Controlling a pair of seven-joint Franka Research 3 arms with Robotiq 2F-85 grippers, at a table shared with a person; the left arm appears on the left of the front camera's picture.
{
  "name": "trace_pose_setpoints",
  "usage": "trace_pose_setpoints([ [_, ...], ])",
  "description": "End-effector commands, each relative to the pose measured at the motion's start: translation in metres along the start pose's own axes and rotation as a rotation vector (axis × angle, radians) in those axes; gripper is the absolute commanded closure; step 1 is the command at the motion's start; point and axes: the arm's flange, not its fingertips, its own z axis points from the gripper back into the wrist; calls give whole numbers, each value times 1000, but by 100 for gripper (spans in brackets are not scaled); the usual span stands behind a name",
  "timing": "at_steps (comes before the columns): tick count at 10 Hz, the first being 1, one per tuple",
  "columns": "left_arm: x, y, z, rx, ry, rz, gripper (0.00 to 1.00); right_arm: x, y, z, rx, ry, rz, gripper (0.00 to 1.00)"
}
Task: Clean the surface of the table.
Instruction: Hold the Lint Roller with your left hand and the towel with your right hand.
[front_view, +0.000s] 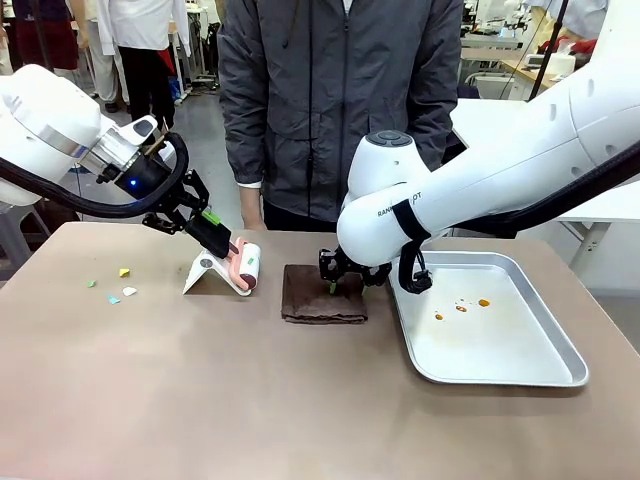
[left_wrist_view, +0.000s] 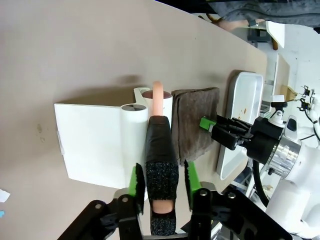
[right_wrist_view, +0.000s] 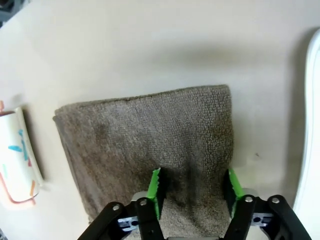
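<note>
table: matte taupe-brown
folded cloth: dark brown
metal tray: silver, orange-brown spots
lint roller: white roll, pink handle, black grip
paper scraps: yellow, white, teal

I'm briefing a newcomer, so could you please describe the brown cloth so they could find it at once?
On the taupe table, look left of the silver tray, near the middle. The folded brown cloth lies flat there under the right gripper. It is the one dark, soft thing; the lint roller to its left is white and pink.
</note>
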Motion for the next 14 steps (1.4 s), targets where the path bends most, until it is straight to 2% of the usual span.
trace_pose_setpoints([
  [1,3,-1,1,-22,-16,-25,94,0,6,-6,-37,-14,-27,82],
  [2,3,0,1,-22,-15,-27,100,0,6,-7,-35,-10,-28,93],
  [3,3,-1,1,-24,-16,-28,100,0,5,-7,-35,-5,-30,100],
  [10,0,-1,4,-53,-27,-35,100,-1,-5,-6,8,6,-59,100],
  [12,-5,-4,7,-97,-36,-79,100,-4,-25,1,117,24,-106,100],
  [13,-7,-5,10,-140,-17,-110,100,-7,-41,5,204,42,-149,100],
  [14,-10,-8,15,-175,-5,-138,100,-13,-62,14,341,57,-196,100],
])
